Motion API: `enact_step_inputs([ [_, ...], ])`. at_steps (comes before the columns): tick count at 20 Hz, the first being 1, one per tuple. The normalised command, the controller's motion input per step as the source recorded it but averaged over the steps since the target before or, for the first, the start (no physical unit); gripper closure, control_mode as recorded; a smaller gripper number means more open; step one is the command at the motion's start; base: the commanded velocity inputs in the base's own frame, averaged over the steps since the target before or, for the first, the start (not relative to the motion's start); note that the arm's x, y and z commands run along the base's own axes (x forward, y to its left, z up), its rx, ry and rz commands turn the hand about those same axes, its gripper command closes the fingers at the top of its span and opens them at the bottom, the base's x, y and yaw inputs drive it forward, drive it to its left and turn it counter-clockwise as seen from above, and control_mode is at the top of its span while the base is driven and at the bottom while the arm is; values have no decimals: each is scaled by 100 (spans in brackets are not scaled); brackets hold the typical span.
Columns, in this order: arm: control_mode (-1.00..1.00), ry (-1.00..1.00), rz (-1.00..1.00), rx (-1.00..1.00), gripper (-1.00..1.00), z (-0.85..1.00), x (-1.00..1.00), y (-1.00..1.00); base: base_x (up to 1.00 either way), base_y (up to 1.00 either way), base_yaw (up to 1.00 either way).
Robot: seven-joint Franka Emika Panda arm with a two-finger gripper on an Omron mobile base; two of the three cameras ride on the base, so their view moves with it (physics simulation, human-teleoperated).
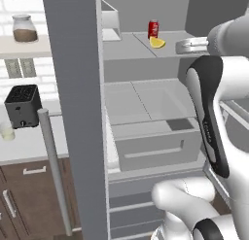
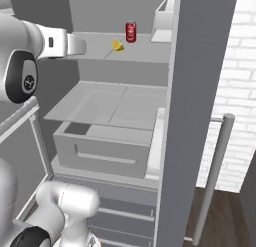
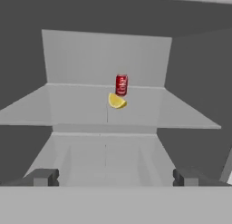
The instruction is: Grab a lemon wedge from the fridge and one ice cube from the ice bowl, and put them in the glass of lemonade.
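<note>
**Jaws wide and empty at the open fridge, lemon wedge waiting on the upper shelf**

You are looking into the fridge [image 1: 78,112] with its doors swung open; in the left base view one dark grey door edge is standing upright nearest you, its silver bar handle [image 1: 53,171] running down in front of the bench [image 1: 29,142]. Your gripper [image 3: 116,177] is reaching in at the height of the upper shelf, and in the hand view its two dark fingertips [image 3: 43,177] are sitting far apart at the bottom corners, so the jaws are standing fully spread and are holding nothing.

Below the arm, you are seeing a pale grey drawer [image 2: 102,151] pulled partway out, with a flat cover above it. Farther in, on the upper shelf [image 3: 77,107], the lemon wedge [image 3: 117,101] is lying near the middle, well ahead of the jaws and not touching them. Just behind it a red soda can [image 3: 121,85] is standing upright, close to the wedge.

Off to the left in the left base view, a black toaster [image 1: 23,105] is sitting on the bench, and a jar [image 1: 25,28] with a brown filling is resting on a wall shelf above it.
</note>
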Motion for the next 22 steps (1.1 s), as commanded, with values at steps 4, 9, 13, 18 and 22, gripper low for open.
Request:
enact_step_inputs([
  [4,100,0,0,0,-100,0,0,0,57,-30,0],
  [9,-100,2,0,1,-100,0,17,-15,19,-24,0],
  [13,-100,11,0,4,-100,-17,66,-40,0,0,0],
  [18,-100,14,0,4,-100,-24,66,-26,0,0,0],
  [22,-100,5,1,1,-100,-19,51,-3,0,0,0],
])
